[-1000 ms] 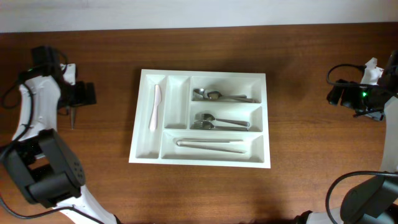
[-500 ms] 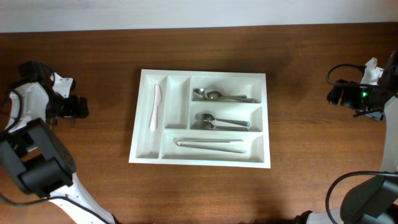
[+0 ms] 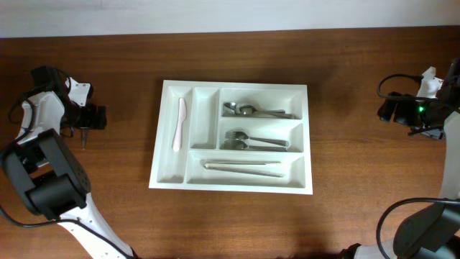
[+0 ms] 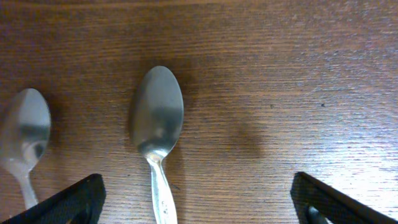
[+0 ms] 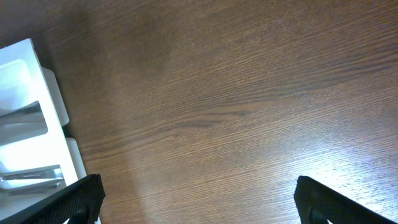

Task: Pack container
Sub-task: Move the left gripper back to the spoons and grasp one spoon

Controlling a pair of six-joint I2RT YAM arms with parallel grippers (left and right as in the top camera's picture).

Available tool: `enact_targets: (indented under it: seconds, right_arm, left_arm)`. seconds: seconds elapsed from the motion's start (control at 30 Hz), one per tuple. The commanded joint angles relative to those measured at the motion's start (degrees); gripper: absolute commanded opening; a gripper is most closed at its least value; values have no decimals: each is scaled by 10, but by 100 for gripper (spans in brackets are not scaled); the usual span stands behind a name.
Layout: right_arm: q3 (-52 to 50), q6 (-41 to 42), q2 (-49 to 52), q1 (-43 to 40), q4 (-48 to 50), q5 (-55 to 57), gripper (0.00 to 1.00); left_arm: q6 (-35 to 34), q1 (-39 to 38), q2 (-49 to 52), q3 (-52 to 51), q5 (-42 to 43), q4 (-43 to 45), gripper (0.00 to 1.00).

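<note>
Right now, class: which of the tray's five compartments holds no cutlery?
The narrow upright compartment second from the left in the container. Its neighbour holds a white knife; the three wide ones each hold metal cutlery.

My left gripper, fingers spread wide, has one spoon lying on the table between them and a second spoon just beside one finger, bare wood past that; my right gripper, spread too, has clear table below, only the cutlery tray corner off to one side.
</note>
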Motion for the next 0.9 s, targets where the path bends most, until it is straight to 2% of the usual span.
enact_targets:
  seconds: [0.0, 0.3, 0.4, 0.43, 0.5, 0.53, 0.63, 0.77, 0.83, 0.87]
  right_arm:
    - [0, 3, -15, -3, 0, -7, 99]
    - [0, 3, -15, -3, -3, -7, 99]
    - [0, 3, -15, -3, -3, -7, 99]
    - [0, 3, -15, -3, -3, -7, 99]
    - [0, 3, -15, -3, -3, -7, 99]
    - [0, 3, -15, -3, -3, -7, 99]
    - [0, 3, -15, -3, -3, -7, 99]
    - [0, 3, -15, -3, -3, -7, 99]
    - [0, 3, -15, -3, -3, -7, 99]
    - [0, 3, -15, -3, -2, -7, 99]
  left_arm:
    - [-7, 5, 9, 7, 9, 1, 95]
    - [-16, 7, 61, 7, 11, -22, 96]
    - [-16, 7, 62, 8, 11, -21, 89]
    - [-16, 7, 62, 8, 11, -23, 79]
    - [-16, 7, 62, 8, 11, -25, 70]
    - [-16, 7, 62, 8, 11, -26, 57]
    - [-16, 7, 62, 8, 11, -28, 28]
    - [-16, 7, 62, 8, 11, -32, 9]
    - [-16, 7, 62, 8, 11, -34, 8]
    - [-16, 7, 62, 8, 11, -36, 2]
